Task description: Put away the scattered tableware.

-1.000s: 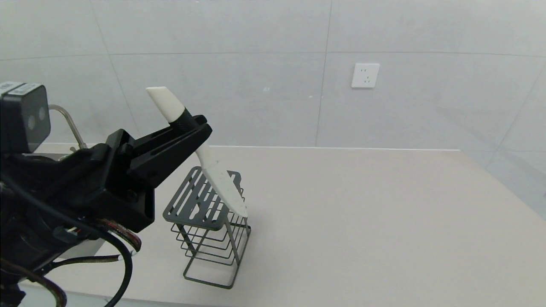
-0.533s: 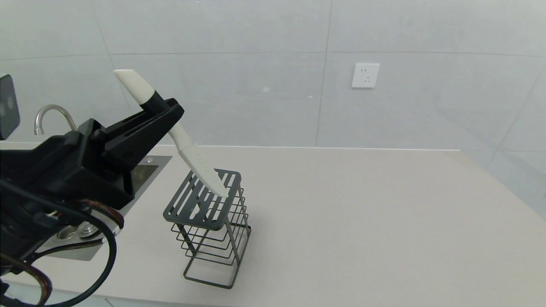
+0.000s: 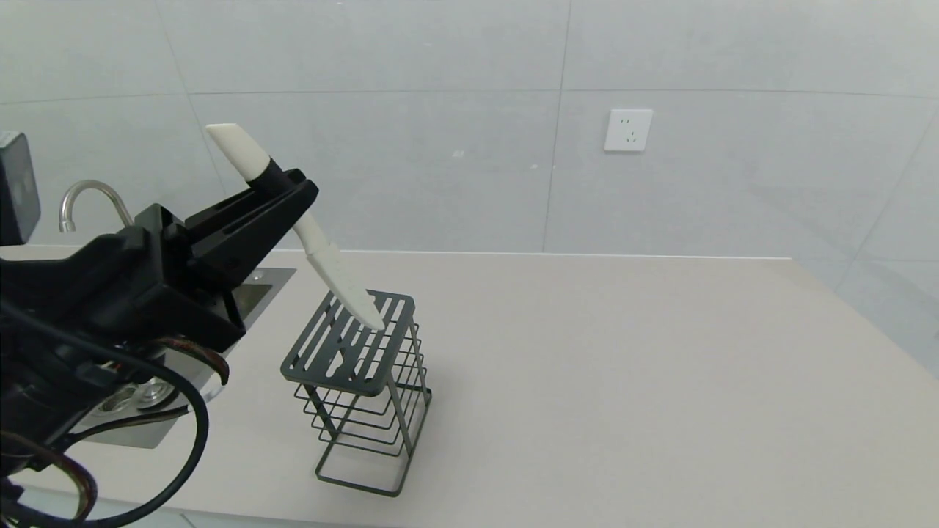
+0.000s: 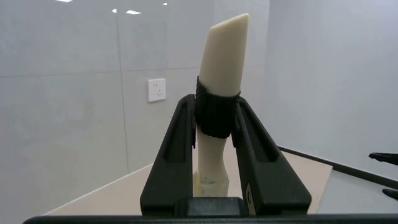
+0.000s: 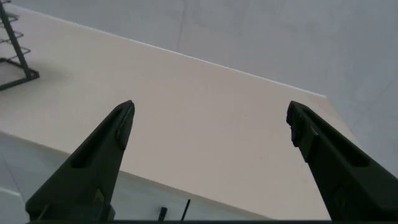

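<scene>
1. The left gripper was clamped on the white knife at its black collar, with the tip slanting down at the slotted rack.
2. The knife looked light, stiff, probably brittle and sharp, so the handle was the safe hold.
3. The right gripper stood wide apart, holding nothing.
4. Whether the tip touched a slot was unclear.

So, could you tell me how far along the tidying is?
Nothing looks stored yet: the dark wire rack with a slotted top looks empty. In hand: the left gripper, jaws shut, holds the white knife with a black collar, blade tip at the slots. Left: sliding it in. The right gripper is open, empty.
</scene>
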